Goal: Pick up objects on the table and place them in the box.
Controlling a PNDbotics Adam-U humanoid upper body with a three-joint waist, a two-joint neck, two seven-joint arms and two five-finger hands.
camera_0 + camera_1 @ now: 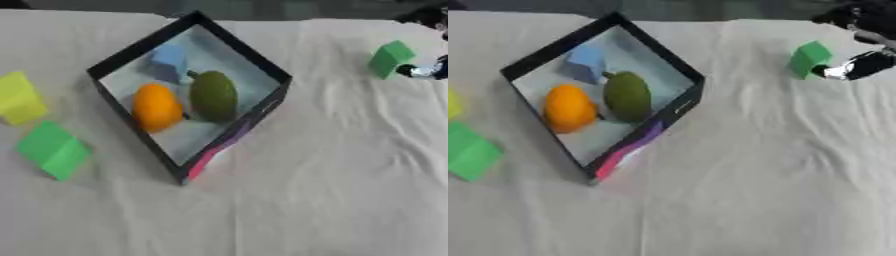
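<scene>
Right eye view is showing the right hand coming in from the far right corner, its black and silver tip lying right against the small green block on the cloth-covered table. Whether the fingers are curling round the block or merely touching it cannot be told from either view. The left hand is not appearing anywhere.

The step in hand is judged to be the pick-up of this far-right block. To do it well, the hand is needing to settle with fingers on one face and the thumb on the opposite face, rather than nudging the block along the wrinkled cloth. The lift is then needing to clear the near-side black rim of the box, which is sitting turned corner-on at centre left, well apart from the block. A release low over the free floor at the near corner is looking safest, since the far part is already taken up.

Count, inside the box: one orange fruit, one dark green fruit, one blue block.

Count, on the table: two green blocks, namely the one at the hand and a larger green block at near left; one yellow block just beyond it at the left edge.
</scene>
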